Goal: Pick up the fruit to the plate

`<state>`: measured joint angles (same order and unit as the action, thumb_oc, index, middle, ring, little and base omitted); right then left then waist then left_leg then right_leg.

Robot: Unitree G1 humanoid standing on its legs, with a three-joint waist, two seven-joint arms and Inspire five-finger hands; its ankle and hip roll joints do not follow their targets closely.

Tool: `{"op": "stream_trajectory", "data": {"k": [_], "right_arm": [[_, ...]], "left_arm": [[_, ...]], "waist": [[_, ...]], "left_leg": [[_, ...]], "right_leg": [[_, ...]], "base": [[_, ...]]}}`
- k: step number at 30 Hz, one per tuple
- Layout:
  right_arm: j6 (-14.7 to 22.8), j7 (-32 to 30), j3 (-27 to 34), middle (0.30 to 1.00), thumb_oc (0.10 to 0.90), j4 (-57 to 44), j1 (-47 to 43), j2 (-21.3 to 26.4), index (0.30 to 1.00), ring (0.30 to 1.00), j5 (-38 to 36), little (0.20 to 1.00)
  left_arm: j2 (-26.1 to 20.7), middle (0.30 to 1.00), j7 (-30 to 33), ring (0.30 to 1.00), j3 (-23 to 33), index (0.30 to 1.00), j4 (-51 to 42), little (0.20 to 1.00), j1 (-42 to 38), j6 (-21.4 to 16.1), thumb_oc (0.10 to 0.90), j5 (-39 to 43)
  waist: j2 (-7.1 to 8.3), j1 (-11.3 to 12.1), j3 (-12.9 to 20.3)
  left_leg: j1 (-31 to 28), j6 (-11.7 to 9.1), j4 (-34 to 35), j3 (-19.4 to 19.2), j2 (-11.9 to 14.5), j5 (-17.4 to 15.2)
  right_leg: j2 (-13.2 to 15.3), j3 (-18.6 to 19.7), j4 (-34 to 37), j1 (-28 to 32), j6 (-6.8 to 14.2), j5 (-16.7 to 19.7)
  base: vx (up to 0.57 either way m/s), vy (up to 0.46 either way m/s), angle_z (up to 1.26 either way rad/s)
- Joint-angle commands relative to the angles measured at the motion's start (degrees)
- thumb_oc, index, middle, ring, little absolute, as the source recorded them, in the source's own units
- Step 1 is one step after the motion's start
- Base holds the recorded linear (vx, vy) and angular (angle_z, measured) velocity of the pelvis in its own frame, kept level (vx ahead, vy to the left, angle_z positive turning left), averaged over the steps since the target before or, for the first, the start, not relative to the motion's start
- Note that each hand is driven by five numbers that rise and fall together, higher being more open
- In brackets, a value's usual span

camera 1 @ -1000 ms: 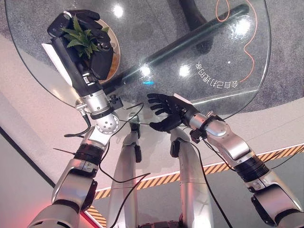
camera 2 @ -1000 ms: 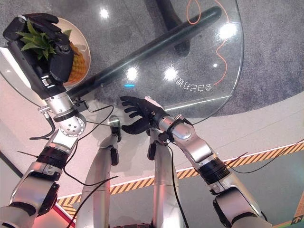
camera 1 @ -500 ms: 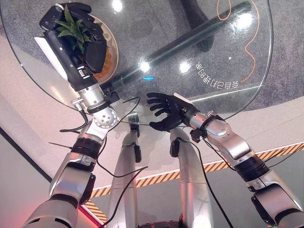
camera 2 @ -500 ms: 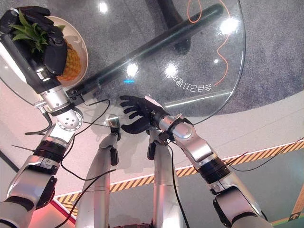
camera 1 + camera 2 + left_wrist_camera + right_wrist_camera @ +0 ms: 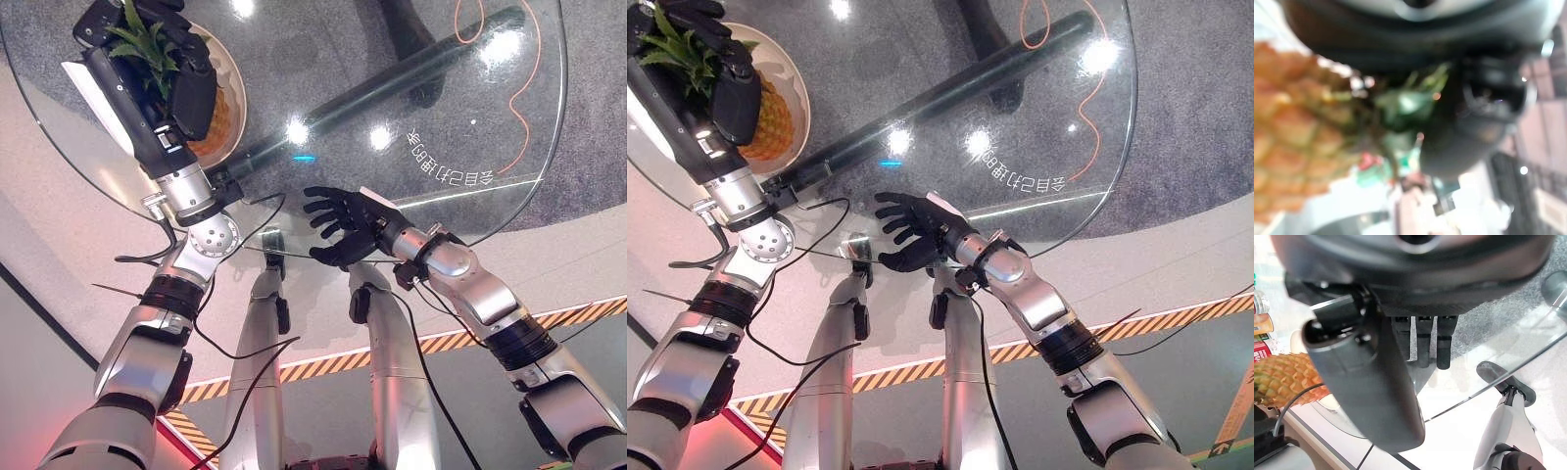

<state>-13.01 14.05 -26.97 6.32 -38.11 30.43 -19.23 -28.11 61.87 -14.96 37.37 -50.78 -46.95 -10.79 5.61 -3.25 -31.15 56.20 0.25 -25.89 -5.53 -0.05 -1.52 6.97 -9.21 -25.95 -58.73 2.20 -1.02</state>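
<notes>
Left hand (image 5: 181,83) closed around the leafy crown of the pineapple (image 5: 769,122), whose body lies over the plate (image 5: 795,83) at the far left of the round glass table (image 5: 529,186). Right hand (image 5: 343,220), fingers spread and holding nothing, sits at the table's near edge, well apart from the plate. Seen through the glass: a dark bar (image 5: 392,83) running diagonally, and the grey carpet; on the glass top, an orange line.
</notes>
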Motion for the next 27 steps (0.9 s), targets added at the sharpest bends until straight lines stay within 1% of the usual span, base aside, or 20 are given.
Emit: {"op": "stream_trajectory", "data": {"k": [1,5,6,7,8,9,10,19,27], "right_arm": [[1.5,0.58,-2.51,0.9,0.8,-1.75,1.85,-0.14,0.9,0.9,-1.64,0.9],[2.11,0.45,-2.62,0.9,0.8,-1.03,1.5,-0.14,0.9,0.9,-1.72,0.9],[2.28,0.42,-2.66,0.9,0.8,-0.87,1.45,-0.15,0.9,0.9,-1.75,0.9],[2.65,0.45,-2.74,0.9,0.8,-0.55,1.42,-0.27,0.9,0.9,-1.72,0.9],[2.86,0.58,-2.75,0.9,0.8,-0.4,1.4,-0.24,0.9,0.9,-1.79,0.9],[2.91,0.69,-2.75,0.9,0.8,-0.37,1.37,-0.16,0.9,0.9,-1.86,0.9],[2.92,0.85,-2.77,0.9,0.8,-0.33,1.24,-0.09,0.9,0.9,-1.98,0.9],[3.37,1.3,-2.76,0.9,0.8,-0.26,1.3,-0.23,0.9,0.9,-1.74,0.9],[3.4,1.7,-2.28,0.9,0.8,-0.24,1.31,-0.8,0.9,0.9,-1.35,0.9]], "left_arm": [[-1.64,0.3,0.03,0.3,2.53,0.3,-0.73,0.2,-1.26,-1.29,0.1,2.19],[-1.61,0.3,-0.86,0.3,2.5,0.3,0.42,0.2,-1.26,-1.19,0.1,3.76],[-1.6,0.324,-0.89,0.324,2.51,0.324,0.7,0.227,-1.28,-1.31,0.127,3.87],[-1.52,0.479,-0.91,0.479,2.47,0.479,0.99,0.409,-1.36,-1.29,0.309,3.98],[-1.56,0.542,-1.1,0.542,2.49,0.542,1.2,0.483,-1.41,-1.3,0.383,4.18],[-1.64,0.622,-1.36,0.622,2.52,0.622,1.34,0.576,-1.44,-1.39,0.476,4.34],[-1.74,0.9,-1.54,0.9,2.52,0.9,1.56,0.9,-1.52,-1.51,0.8,4.55],[-1.91,0.9,-0.16,0.9,2.35,0.9,1.94,0.9,-1.8,-0.94,0.8,3.94],[-2.45,0.9,-1.39,0.9,2.82,0.9,1.98,0.9,-1.42,-0.74,0.8,4.21]], "waist": [[-1.65,0.91,1.36],[-1.32,0.86,1.36],[-1.28,0.86,1.36],[-1.22,0.86,1.36],[-1.18,0.86,1.36],[-1.16,0.86,1.36],[-1.14,0.85,1.36],[-1.37,0.82,1.36],[-1.52,1.08,1.36]], "left_leg": [[-0.94,-0.82,1.86,-3.03,-5.47,0.64],[-0.96,-0.92,2.11,-2.97,-5.39,0.75],[-1.0,-0.91,2.19,-2.94,-5.4,0.77],[-1.03,-0.93,2.24,-2.89,-5.37,0.78],[-1.06,-0.95,2.22,-2.86,-5.36,0.77],[-1.12,-0.98,2.23,-2.86,-5.35,0.79],[-1.22,-1.01,2.32,-2.87,-5.36,0.85],[-1.93,-0.88,2.43,-2.95,-5.3,0.76],[-3.94,-0.77,3.0,-3.02,-4.96,0.58]], "right_leg": [[-5.42,-0.96,0.02,0.57,2.45,4.66],[-5.61,-1.03,0.29,0.7,2.47,4.7],[-5.63,-1.04,0.36,0.74,2.46,4.72],[-5.6,-1.08,0.38,0.77,2.5,4.75],[-5.56,-1.11,0.36,0.81,2.54,4.76],[-5.54,-1.12,0.37,0.86,2.55,4.77],[-5.57,-1.12,0.46,0.96,2.56,4.81],[-5.46,-0.92,0.21,1.34,2.67,4.81],[-5.02,-1.04,0.2,3.21,2.92,4.56]], "base": [[0.0,0.0,0.0],[0.0,0.0,0.0],[0.0,0.0,0.0],[0.0,0.0,0.0],[0.0,0.0,0.0],[0.0,0.0,0.0],[0.0,0.0,0.0],[0.0,0.0,0.0],[0.0,-0.005,0.0]]}}
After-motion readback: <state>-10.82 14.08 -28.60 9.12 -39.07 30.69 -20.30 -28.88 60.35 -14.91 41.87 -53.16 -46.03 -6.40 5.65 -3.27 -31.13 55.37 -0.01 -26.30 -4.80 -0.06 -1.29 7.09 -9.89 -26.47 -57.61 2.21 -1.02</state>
